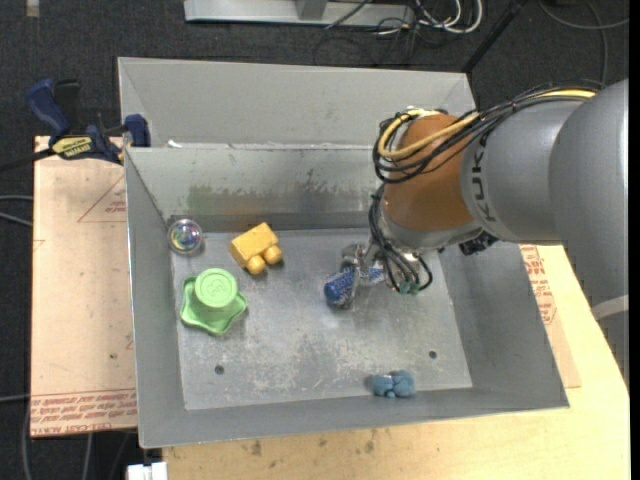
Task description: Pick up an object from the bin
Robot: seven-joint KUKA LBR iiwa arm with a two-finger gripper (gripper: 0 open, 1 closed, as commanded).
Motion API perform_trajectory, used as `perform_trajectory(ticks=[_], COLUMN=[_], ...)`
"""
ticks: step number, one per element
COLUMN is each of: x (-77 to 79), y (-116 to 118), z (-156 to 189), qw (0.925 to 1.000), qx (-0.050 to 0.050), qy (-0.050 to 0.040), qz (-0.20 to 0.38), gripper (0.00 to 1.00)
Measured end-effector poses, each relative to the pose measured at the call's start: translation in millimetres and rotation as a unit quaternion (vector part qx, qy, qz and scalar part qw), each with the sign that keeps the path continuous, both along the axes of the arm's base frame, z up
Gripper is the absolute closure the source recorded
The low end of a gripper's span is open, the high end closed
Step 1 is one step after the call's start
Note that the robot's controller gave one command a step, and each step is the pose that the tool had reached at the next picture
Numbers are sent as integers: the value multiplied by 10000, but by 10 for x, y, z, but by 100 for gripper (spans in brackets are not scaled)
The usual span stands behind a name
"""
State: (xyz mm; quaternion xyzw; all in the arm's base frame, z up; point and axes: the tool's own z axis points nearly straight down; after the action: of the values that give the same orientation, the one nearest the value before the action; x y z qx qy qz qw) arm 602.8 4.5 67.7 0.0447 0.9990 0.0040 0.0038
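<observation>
Hanging low over the middle of the bin (300,363), the gripper (358,271) touches a small dark blue object (339,289); whether it is open or closed I cannot tell. To the left lie a yellow block (256,248), a green cap (213,301) and a shiny ball (185,236).

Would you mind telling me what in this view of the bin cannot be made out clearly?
- Camera view: whether the gripper touches the small dark-blue thing mid-bin; the gripper is right beside it.
- Camera view: the right rear floor of the bin, hidden beneath the arm.
- Camera view: what the light-blue thing by the front wall is; too small to tell.
</observation>
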Motion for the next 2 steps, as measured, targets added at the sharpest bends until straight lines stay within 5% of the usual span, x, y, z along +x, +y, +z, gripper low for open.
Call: perform_trajectory(ticks=[1, 2], x=[2, 22], y=[19, 24], z=[49, 1154], qw=[10000, 10000], qx=[-22, -30], qy=[29, -7], qz=[12, 18], gripper=[100, 100])
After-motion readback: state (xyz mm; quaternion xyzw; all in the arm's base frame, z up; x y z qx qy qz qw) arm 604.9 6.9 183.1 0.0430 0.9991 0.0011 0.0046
